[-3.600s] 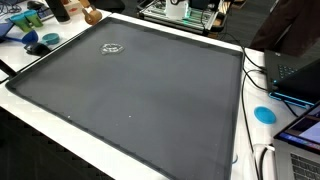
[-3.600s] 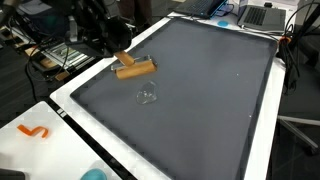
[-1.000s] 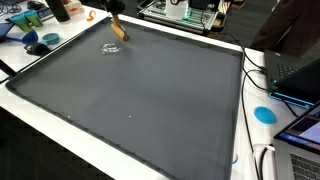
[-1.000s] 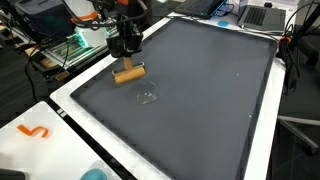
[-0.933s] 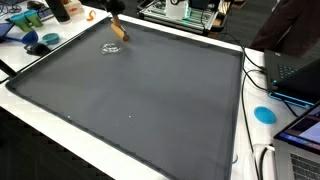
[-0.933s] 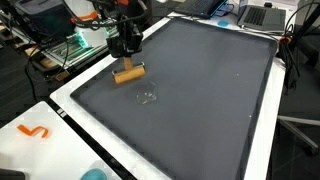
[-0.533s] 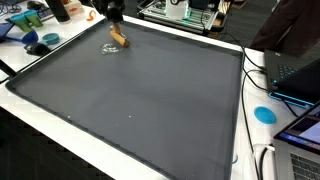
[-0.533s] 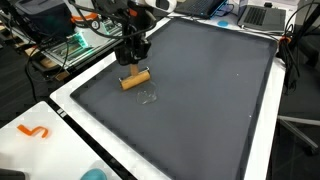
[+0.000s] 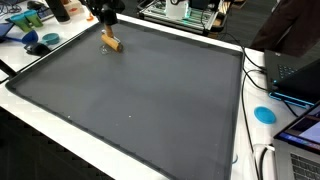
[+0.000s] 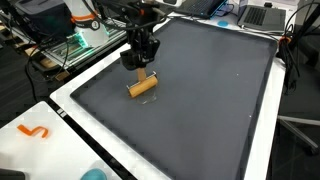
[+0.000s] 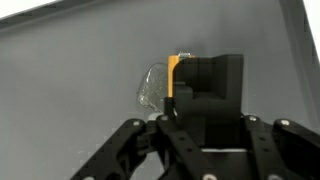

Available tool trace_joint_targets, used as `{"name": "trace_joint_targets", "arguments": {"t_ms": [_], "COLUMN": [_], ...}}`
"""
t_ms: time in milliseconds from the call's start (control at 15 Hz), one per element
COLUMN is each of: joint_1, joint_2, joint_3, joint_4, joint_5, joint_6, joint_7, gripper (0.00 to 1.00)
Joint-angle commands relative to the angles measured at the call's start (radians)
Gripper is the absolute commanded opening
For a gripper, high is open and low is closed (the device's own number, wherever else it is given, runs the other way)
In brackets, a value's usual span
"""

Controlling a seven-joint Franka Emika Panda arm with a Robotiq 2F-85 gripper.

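Note:
My gripper is shut on a tan wooden roller, which hangs low over the dark grey mat near its edge. In an exterior view the gripper and the roller sit at the mat's far left corner. In the wrist view the black fingers hide most of the roller; only its thin orange edge shows. A small clear crumpled clump lies on the mat right beside that edge. I cannot tell whether they touch.
A white table border rings the mat. An orange squiggle and a blue cap lie on a separate white table beside it. Laptops, cables and a blue disc crowd one side; blue items and clutter sit past the corner.
The gripper has carried the roller inward over the mat and down, from beside the mat's edge to right at the clear clump, which still shows beside the roller in both exterior views.

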Motion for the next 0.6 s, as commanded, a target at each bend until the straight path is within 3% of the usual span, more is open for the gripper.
{"name": "trace_joint_targets", "arguments": {"t_ms": [0,533], "joint_1": [-0.008,-0.016], "joint_2": [0.065,0.098], "joint_3": [-0.004,-0.007], "joint_4": [0.011,0.026], "joint_5": [0.010,0.013], "joint_6": [0.007,0.063], "joint_7": [-0.050,-0.070], "gripper": [0.24,0.24]}}
